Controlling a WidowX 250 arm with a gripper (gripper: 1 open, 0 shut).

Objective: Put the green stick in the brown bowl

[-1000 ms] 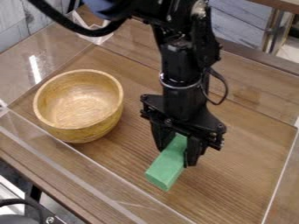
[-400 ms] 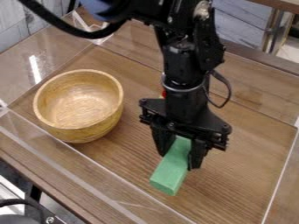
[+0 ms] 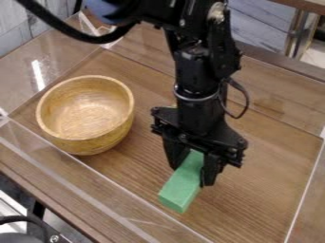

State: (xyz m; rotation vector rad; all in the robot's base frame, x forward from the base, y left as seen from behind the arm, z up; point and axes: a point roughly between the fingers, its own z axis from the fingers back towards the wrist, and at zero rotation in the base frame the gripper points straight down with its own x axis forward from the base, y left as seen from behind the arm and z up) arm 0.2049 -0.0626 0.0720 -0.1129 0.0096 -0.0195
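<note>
The green stick is a flat light green block pointing down toward the table's near side, its upper end between my black fingers. My gripper points straight down and is shut on that upper end. Whether the stick's lower end touches the wooden table I cannot tell. The brown bowl, a round tan wooden bowl, sits to the left of the gripper, apart from it and with nothing inside.
A clear plastic wall runs along the near edge of the wooden table. Chair legs and floor show behind the table at the top right.
The gripper and the green stick have barely shifted; the grip stays shut on the stick. The bowl has not moved.
</note>
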